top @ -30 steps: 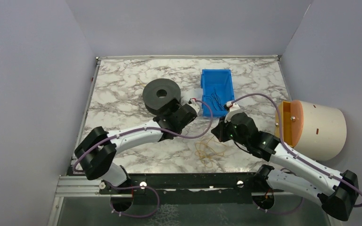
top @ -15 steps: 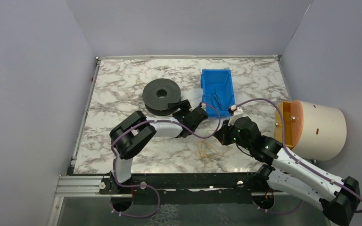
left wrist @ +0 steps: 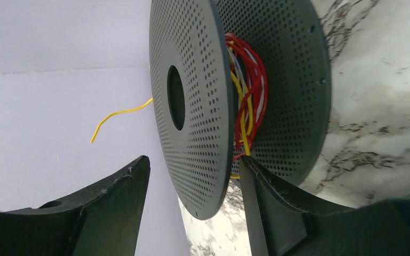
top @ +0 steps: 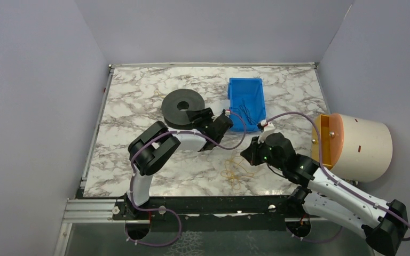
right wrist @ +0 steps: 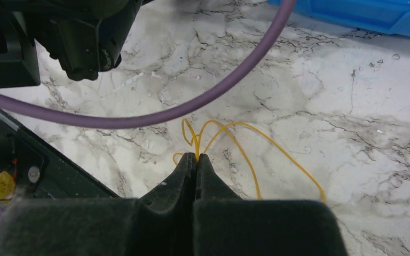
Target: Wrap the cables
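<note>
A black spool [top: 182, 108] lies flat on the marble table; in the left wrist view its perforated flanges [left wrist: 192, 96] hold red, yellow and white wire [left wrist: 248, 101], with a yellow end [left wrist: 117, 114] sticking out. My left gripper [top: 196, 115] [left wrist: 193, 160] is open and straddles the rim of one flange, with one finger in the gap between the flanges. A loose yellow cable [top: 235, 172] [right wrist: 245, 144] lies in loops on the table. My right gripper [top: 247, 154] [right wrist: 196, 156] is shut on a strand of it, well above the table.
A blue bin [top: 246, 97] with small dark items stands behind the grippers. A cream cylinder with an orange face [top: 357, 146] lies at the right edge. The arms' purple cables [top: 235, 140] [right wrist: 155, 117] arch over the middle. The black rail [top: 208, 205] runs along the near edge.
My left arm has folded and turned its gripper onto the spool's rim. My right gripper has shifted slightly toward me, still shut on the yellow cable.
</note>
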You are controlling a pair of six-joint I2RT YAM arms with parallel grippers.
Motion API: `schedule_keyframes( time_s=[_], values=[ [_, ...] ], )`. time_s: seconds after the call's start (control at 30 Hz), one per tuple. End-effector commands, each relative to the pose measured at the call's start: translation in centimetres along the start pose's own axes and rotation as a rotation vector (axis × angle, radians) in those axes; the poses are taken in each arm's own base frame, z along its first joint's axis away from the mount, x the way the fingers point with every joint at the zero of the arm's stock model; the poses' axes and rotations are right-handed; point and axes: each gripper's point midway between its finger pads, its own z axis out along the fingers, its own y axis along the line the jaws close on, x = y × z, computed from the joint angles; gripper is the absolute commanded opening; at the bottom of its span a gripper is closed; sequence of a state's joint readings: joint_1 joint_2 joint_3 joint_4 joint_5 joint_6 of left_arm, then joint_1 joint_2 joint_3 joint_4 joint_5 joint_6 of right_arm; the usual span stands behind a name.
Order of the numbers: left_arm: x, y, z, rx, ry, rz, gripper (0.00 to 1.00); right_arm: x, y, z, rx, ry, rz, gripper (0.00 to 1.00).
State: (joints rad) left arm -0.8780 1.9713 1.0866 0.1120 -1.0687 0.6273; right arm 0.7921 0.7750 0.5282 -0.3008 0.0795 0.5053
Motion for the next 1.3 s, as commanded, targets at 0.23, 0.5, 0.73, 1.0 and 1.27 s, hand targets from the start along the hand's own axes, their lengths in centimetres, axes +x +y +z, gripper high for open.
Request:
schedule_keyframes(
  time_s=[0.23, 0.5, 0.73, 1.0, 1.27],
  values=[
    [0.4, 1.9, 1.7, -0.055, 0.059, -0.054, 0.54, 0.2, 0.9, 0.5, -0.047, 0.006, 0.007, 0.01],
    [0.4, 2.7, 1.3, -0.071, 0.060, -0.078, 0.35, 0.2, 0.7, 0.6, -0.045, 0.001, 0.004, 0.01],
    [0.1, 4.2, 0.3, -0.088, 0.050, -0.113, 0.23, 0.3, 0.7, 0.4, -0.049, -0.006, 0.005, 0.01],
    [-0.2, 7.1, -1.2, -0.127, 0.040, -0.169, 0.02, -0.5, 1.0, -0.2, -0.055, -0.025, 0.003, 0.01],
    [0.0, 10.3, -3.4, -0.159, 0.020, -0.223, 0.00, -3.2, 2.6, -1.8, -0.101, -0.086, -0.006, 0.01]
  ],
)
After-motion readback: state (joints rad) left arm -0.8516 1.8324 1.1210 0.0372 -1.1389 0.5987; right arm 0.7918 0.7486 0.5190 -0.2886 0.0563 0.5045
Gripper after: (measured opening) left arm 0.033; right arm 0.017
